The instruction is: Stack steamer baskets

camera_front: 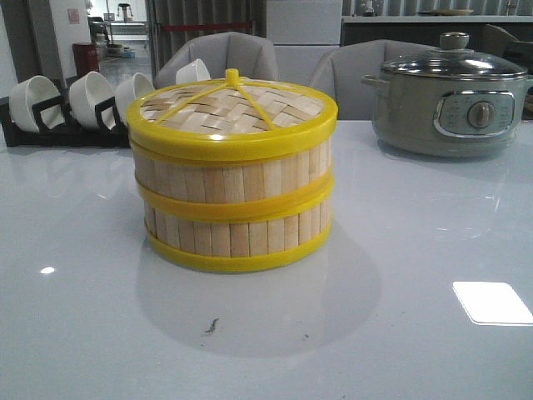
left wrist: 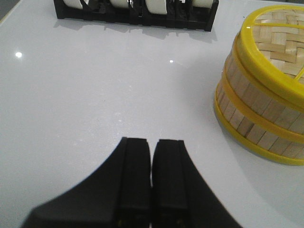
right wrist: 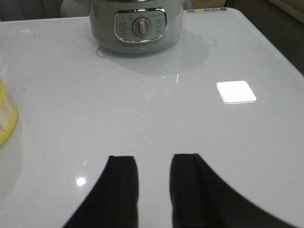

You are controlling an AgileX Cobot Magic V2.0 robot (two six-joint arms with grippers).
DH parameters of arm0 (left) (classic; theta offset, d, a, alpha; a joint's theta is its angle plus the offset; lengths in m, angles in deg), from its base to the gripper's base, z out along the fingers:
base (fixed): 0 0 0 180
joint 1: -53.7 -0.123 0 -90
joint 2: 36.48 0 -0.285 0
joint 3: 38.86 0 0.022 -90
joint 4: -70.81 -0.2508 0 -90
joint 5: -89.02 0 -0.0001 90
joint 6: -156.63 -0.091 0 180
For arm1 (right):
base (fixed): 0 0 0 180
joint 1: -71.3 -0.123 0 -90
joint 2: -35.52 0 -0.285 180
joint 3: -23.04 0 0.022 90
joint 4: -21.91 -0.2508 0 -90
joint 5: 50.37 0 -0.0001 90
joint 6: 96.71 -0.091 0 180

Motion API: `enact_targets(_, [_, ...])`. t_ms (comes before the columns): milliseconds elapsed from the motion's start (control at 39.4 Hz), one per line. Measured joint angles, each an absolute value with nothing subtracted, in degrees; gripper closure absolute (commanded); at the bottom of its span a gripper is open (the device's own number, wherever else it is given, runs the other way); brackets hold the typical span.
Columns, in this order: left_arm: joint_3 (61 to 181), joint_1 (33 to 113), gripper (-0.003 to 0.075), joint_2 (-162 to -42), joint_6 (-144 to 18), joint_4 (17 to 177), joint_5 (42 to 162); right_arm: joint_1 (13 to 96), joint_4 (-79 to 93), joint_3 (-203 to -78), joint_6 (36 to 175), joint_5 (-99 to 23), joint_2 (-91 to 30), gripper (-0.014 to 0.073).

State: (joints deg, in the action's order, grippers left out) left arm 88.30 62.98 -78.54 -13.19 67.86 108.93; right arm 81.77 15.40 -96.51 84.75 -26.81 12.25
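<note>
Two steamer baskets (camera_front: 233, 212) of pale bamboo slats with yellow rims stand stacked in the middle of the table, one on the other. The woven yellow-rimmed lid (camera_front: 229, 108) sits on top. The stack also shows in the left wrist view (left wrist: 261, 104), and a sliver of its base rim shows in the right wrist view (right wrist: 5, 121). My left gripper (left wrist: 152, 140) is shut and empty, over bare table apart from the stack. My right gripper (right wrist: 153, 157) is open and empty, over bare table between the stack and the pot. Neither gripper shows in the front view.
A grey-green electric pot (camera_front: 450, 104) with a glass lid stands at the back right, also in the right wrist view (right wrist: 137, 26). A black rack of white bowls (camera_front: 75, 104) stands at the back left, also in the left wrist view (left wrist: 135, 12).
</note>
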Motion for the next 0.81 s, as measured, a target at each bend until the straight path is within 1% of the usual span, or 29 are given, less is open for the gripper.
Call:
enact_targets(25, [88.30, 62.98, 0.0636, -78.54, -13.19, 67.86, 108.93, 81.77, 15.31, -96.51, 84.75, -26.81, 12.25, 0.0590])
enact_targets(51, [88.30, 62.98, 0.0636, -78.54, -13.19, 67.86, 108.93, 81.77, 15.31, -96.51, 84.75, -26.81, 12.25, 0.0557])
enact_targets(76, [88.30, 62.98, 0.0636, -78.54, -13.19, 67.86, 108.93, 81.77, 15.18, -96.51, 84.75, -26.81, 12.25, 0.0547])
enact_targets(178, [88.30, 62.98, 0.0636, -78.54, -13.19, 67.86, 108.93, 81.77, 15.18, -96.51, 84.75, -26.59, 12.25, 0.0573])
enact_targets(811, [88.20, 62.98, 0.0636, -78.54, -13.19, 67.86, 108.93, 81.77, 15.10, -96.51, 84.75, -26.04, 12.25, 0.0573])
